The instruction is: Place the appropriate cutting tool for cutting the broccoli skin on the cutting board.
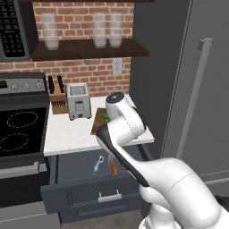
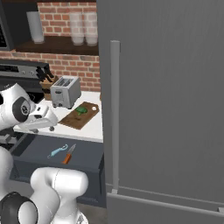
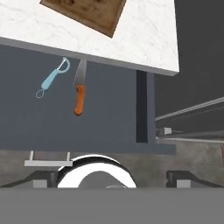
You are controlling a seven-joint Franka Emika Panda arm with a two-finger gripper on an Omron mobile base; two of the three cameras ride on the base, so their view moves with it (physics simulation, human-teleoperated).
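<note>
Two tools lie side by side in the open drawer (image 3: 52, 127): the knife (image 3: 79, 92), orange handle toward the drawer front, blade tip tucked under the tabletop (image 3: 144, 39) edge, and just beside it, apart, a light-blue peeler (image 3: 51, 78). In the hand view both sit left of centre, upper half of frame. In the left base view the knife (image 1: 112, 166) shows at lower centre, partly behind my arm; in the right base view it (image 2: 68, 155) is at lower left, peeler (image 2: 57, 151) to its left.

Board (image 2: 80, 114) lies flat on the tabletop right of the toaster (image 2: 65, 91), centre-left of the right base view. The broccoli (image 2: 81, 109) rests on the board's far end, so the near end is bare wood. I judge that is where the knife should go.

End effector (image 3: 111, 179): both fingertips (image 3: 43, 178) show at the bottom edge of the hand view, far apart, nothing between them, so wide and empty. It hovers above the drawer front, well apart from the knife.

Judgement: grasp not begun. The handle is the free end and lies clear of the tabletop lip, so it is the sensible grasp point. Risk: catching the peeler.
</note>
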